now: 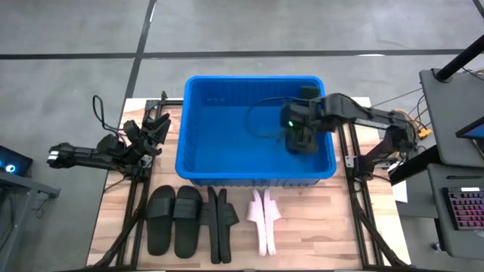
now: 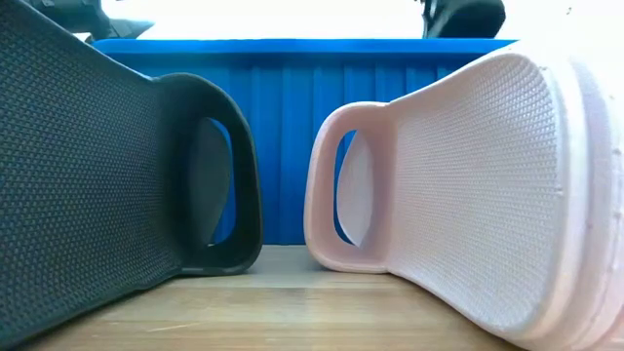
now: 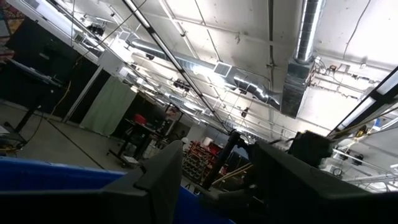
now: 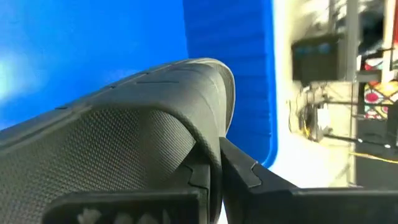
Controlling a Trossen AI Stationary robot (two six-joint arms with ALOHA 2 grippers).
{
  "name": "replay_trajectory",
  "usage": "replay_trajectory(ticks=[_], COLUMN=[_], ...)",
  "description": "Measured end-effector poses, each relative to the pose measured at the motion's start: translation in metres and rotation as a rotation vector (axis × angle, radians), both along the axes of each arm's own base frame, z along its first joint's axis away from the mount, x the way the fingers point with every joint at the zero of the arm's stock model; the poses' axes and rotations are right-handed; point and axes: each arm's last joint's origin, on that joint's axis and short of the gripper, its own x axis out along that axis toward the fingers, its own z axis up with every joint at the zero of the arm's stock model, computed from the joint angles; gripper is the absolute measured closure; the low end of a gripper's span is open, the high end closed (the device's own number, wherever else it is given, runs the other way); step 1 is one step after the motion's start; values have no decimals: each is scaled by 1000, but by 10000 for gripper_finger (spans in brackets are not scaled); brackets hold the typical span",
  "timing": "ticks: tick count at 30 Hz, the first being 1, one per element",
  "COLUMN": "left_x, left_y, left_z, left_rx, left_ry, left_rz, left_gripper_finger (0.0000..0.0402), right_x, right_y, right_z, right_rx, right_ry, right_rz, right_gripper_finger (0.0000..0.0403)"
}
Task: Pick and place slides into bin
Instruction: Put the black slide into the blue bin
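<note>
Blue plastic fills the middle of the high view: the bin [image 1: 198, 125] sits at the far side of the wooden worktop [image 1: 325, 227], and my right hand [image 1: 299, 138] is above it, toward its right wall, with a black slide [image 1: 301, 143] under it. My left hand [image 1: 155, 125] waits off the bin's left wall, above the worktop edge. In front of the bin lie the other slides: two black ones flat, side by side [image 1: 175, 219], two more black ones standing on edge [image 1: 218, 224], and the pale pink pair [image 1: 265, 220] pressed together just to their right.

From the low view, one black slide on edge [image 2: 107, 166] and one pink slide [image 2: 458, 185] stand close to the camera with a gap between them, footbeds facing it, and the ribbed bin wall [image 2: 278, 136] rises behind. A dark part of an arm shows above the rim at far right.

In the left wrist view my fingers [image 3: 168, 177] are spread apart with nothing between them, pointing up over the bin rim [image 3: 56, 171] toward the ceiling.

In the right wrist view my fingers [image 4: 249, 177] are pinching the black slide's [image 4: 124, 124] edge, the slide directly ahead of the hand, blue bin wall [image 4: 230, 37] behind it.
</note>
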Motion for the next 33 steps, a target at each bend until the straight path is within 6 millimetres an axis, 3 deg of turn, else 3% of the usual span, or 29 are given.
replay_trajectory(ticks=[6,11,17,26,33], left_x=[-2,-5,-6,-6,-6], left_y=[1,2,2,2,2], left_z=[0,3,4,4,4], left_rx=[-29,-43,-39,-39,-39], left_ry=[-8,-43,-50,-49,-50], left_rz=[45,63,66,66,67], left_gripper_finger=[217,217,217,217,217], right_x=[2,-7,-12,-21,-30], right_y=[-57,-82,-95,-96,-95], right_z=[-49,-85,-121,-168,-183], right_rx=[7,-31,-96,-123,-141], right_ry=[2,-4,27,66,77], right_rz=[-45,-66,-101,-85,-153], right_gripper_finger=[394,394,394,394,393])
